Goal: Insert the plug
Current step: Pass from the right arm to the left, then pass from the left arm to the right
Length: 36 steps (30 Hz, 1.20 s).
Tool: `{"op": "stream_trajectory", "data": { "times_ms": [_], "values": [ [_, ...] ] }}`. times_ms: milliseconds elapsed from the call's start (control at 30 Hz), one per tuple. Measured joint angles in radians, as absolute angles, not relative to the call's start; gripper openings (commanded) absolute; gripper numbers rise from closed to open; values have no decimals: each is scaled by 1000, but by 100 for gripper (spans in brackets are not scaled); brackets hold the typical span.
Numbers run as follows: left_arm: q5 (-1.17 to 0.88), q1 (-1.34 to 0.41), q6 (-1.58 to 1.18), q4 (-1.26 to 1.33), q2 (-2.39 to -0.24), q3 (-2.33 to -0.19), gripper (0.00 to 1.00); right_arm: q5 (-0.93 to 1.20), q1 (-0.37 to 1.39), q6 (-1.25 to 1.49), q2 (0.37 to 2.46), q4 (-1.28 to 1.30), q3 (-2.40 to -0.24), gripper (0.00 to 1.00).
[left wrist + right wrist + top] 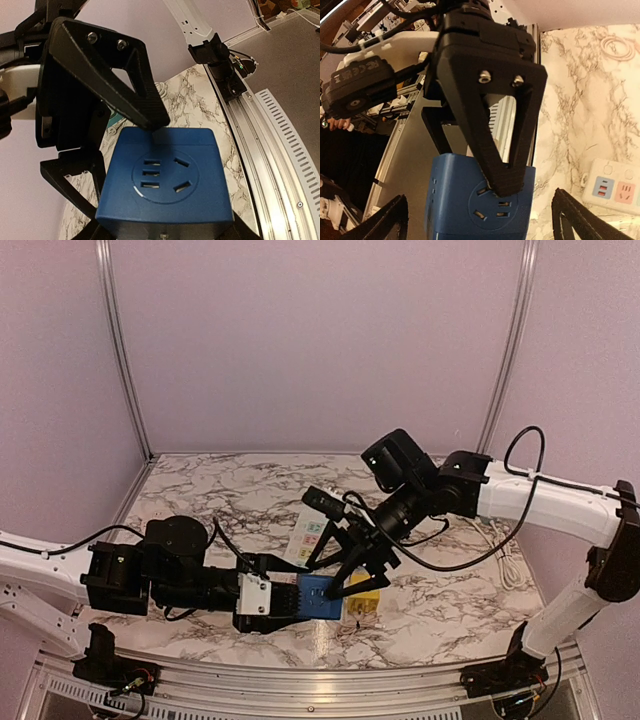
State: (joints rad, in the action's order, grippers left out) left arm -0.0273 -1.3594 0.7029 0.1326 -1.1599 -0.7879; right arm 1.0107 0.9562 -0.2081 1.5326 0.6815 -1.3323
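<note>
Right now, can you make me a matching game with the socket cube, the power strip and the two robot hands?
Things:
1 socket cube
2 power strip
3 left hand
4 right hand

Colour or state:
A open wide
B white, lying on the table
C blue
D shut on the socket cube

Pairs: 1-C, 2-B, 3-D, 4-A

Marble table [200, 490], power strip [312, 536], white cable [507, 562]
</note>
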Motion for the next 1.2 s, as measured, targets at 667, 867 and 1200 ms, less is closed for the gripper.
{"op": "stream_trajectory", "data": {
  "times_ms": [667, 867, 1200],
  "values": [
    [52, -1310, 54, 931, -1090, -472, 30, 539, 923, -12, 1010, -146, -869, 98],
    [27, -1310, -41, 1143, -1165, -466, 30, 594, 938, 6, 1084, -263, -865, 96],
    [-16, -1310, -89, 1243, -1198, -466, 31, 791, 969, 59, 1182, -351, -867, 90]
  ]
}}
